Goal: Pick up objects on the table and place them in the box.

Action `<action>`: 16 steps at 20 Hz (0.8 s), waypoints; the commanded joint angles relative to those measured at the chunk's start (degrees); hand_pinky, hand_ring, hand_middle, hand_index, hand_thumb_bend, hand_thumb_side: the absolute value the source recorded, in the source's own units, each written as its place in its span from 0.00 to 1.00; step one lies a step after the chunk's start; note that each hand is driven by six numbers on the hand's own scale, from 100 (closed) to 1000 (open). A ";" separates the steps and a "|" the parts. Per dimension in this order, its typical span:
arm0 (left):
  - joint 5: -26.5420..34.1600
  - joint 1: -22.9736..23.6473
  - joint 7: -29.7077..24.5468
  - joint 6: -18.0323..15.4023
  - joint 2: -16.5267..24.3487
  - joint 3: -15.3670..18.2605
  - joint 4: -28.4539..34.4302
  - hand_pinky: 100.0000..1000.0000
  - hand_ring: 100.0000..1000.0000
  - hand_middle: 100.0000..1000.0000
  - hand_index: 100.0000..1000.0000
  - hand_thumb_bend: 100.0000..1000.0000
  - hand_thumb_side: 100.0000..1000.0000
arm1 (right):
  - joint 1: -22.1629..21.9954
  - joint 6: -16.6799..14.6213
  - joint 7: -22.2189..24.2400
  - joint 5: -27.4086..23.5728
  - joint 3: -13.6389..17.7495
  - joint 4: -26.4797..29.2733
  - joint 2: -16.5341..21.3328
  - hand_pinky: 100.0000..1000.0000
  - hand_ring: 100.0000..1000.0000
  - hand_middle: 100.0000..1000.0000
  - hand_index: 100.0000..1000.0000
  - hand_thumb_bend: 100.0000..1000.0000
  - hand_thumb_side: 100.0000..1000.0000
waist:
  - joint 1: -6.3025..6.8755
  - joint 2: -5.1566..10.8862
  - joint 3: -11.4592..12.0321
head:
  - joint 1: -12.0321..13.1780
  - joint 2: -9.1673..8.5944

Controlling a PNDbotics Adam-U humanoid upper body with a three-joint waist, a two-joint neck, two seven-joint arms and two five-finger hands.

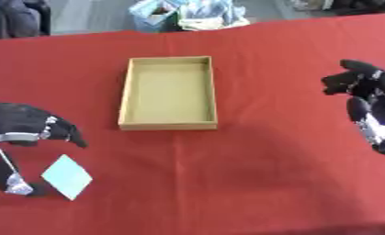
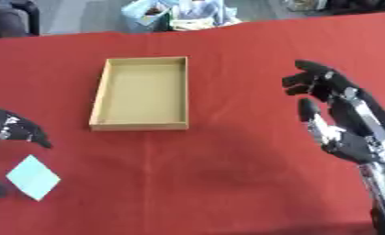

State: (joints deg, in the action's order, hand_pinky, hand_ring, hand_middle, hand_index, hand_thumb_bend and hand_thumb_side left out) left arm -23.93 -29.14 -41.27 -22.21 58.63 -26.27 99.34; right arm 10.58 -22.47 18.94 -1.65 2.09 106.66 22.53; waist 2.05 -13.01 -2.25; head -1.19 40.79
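Lying flat on the red desk [image 1: 268,183] at the lower left is a small pale blue card [image 1: 66,176], diamond-wise to us, well apart from the box [image 1: 168,125]. We see our left hand [image 1: 26,131] spread around it: the curled fingers arch over its upper left side and the thumb sits at its lower left corner, so the card lies in the gap between them. We judge this a hand shaped for a pinch that has not closed yet; whether the thumb touches the card's edge we cannot tell.

The box is a shallow tan tray standing at the middle of the desk, long side running away from us, with nothing in it. It sits between both arms, which we take to be why either hand can reach it.

Our right hand [image 2: 332,108] hangs at the right, fingers loosely bent, holding nothing and apparently idle.
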 commanded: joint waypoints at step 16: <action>-3.59 -1.32 -10.70 -12.19 -1.36 -0.92 -3.52 0.73 0.67 0.61 0.76 0.18 0.00 | 0.45 -0.09 0.01 -0.07 0.31 0.38 1.38 0.71 0.79 0.65 0.92 0.00 0.50 | -0.08 0.76 -0.41 | 0.19 -0.11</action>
State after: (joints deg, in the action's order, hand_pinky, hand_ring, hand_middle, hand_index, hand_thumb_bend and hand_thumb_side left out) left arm -27.64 -29.51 -40.52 -22.95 56.26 -28.18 95.70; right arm 10.58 -22.52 18.99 -1.65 2.09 106.65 22.54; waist 2.01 -13.03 -2.65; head -1.13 40.79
